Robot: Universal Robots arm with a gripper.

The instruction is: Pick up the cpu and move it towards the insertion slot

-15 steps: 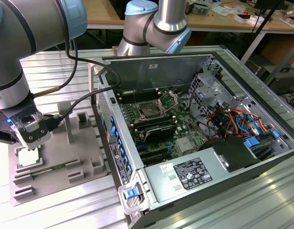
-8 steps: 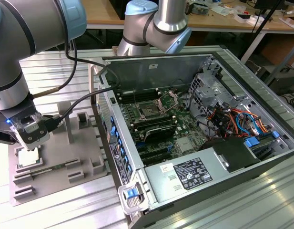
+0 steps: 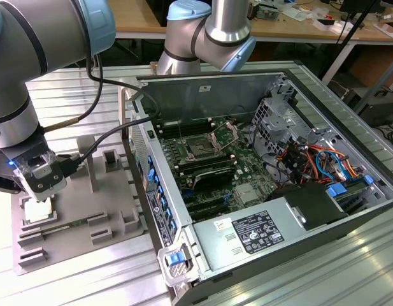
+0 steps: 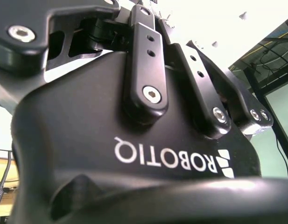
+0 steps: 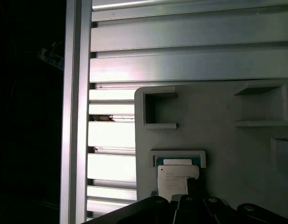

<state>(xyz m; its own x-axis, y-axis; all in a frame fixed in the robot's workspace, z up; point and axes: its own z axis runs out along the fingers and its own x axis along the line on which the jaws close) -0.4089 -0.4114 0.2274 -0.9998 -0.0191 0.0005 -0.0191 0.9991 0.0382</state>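
Cpu, a thin pale square, lies in a walled pocket of the matte grey tray at the exterior view's lower left. You see the gripper right above it, and it is shut. Just beside the tray's edge stands the open-topped metal case. Mid-board inside it, the steel-framed insertion slot has its bracket hinged up.

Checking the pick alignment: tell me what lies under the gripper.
The cpu lies under the gripper, on the grey tray. The gripper covers part of the cpu, so whether they touch cannot be seen.
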